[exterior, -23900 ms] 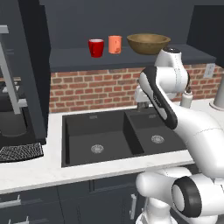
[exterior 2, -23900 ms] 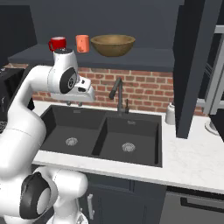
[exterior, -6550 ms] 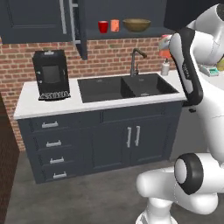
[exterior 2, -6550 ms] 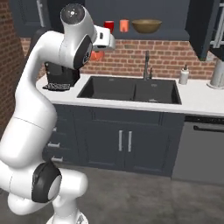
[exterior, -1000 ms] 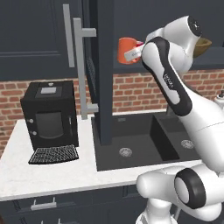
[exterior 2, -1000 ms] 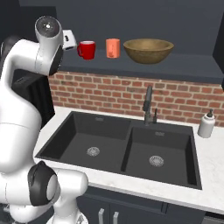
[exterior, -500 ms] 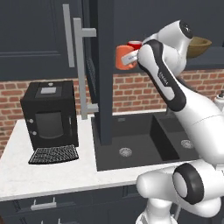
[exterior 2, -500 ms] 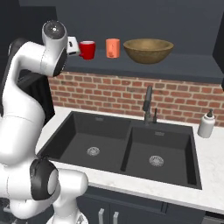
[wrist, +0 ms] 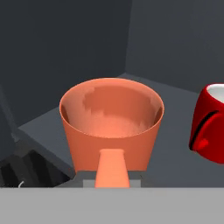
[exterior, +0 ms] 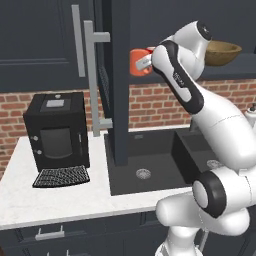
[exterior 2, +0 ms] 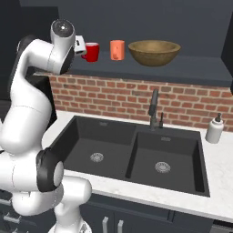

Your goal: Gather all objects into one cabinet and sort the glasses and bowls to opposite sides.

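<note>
The cabinet (exterior: 117, 75) is a dark charcoal wall unit mounted above the worktop (exterior: 55, 200); its tall door stands open, edge-on in the left base view, with the long grey bar handle (exterior: 92, 80) facing left. Below it lies the black double sink (exterior 2: 132, 157), backed by a red brick wall (exterior 2: 136, 98), with a black coffee machine (exterior: 56, 132) at the left end of the worktop and a white soap dispenser (exterior 2: 214, 129) at the right. On the cabinet shelf (exterior 2: 182, 73), the wide brown bowl (exterior 2: 154, 52) stands at the right. Left of it, and apart from it, stands a salmon-orange cup (exterior 2: 117, 49); left of that stands the red cup (exterior 2: 91, 52). The gripper (wrist: 112, 173) is raised to shelf height at the left end of the cabinet, just left of the red cup, and is clenched on a second salmon-orange cup (wrist: 112, 124) (grasped by its handle, mouth facing the hand camera). In the hand view this held cup sits above the dark shelf surface, with the red cup just beside it; contact between the two cannot be determined.
</note>
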Available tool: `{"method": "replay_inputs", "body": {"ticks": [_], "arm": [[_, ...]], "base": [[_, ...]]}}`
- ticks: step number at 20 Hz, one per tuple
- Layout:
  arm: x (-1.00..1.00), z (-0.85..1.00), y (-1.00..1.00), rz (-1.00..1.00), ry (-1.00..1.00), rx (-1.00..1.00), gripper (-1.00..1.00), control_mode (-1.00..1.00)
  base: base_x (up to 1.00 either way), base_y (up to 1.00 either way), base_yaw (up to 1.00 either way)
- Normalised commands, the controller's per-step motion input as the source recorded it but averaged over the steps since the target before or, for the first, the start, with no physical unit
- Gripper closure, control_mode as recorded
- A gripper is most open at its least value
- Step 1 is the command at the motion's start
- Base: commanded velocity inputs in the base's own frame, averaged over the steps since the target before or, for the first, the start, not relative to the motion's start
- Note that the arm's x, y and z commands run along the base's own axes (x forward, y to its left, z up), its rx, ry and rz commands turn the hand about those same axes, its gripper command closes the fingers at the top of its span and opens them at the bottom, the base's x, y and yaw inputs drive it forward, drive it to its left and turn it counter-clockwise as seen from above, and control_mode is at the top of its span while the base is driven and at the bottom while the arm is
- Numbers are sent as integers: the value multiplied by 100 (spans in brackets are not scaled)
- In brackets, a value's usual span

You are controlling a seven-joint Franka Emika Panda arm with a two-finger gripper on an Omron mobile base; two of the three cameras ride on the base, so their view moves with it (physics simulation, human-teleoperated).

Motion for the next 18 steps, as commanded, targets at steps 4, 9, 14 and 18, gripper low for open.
{"method": "replay_inputs", "body": {"ticks": [4,9,14,18], "arm": [[45,0,0,0,-1,0,100,-100],[53,0,1,-3,0,0,100,-100],[45,0,10,-5,0,-1,100,-100],[34,0,17,-5,0,-3,-100,-100]], "base": [[0,0,0],[0,0,0],[0,0,0],[0,0,0]]}}
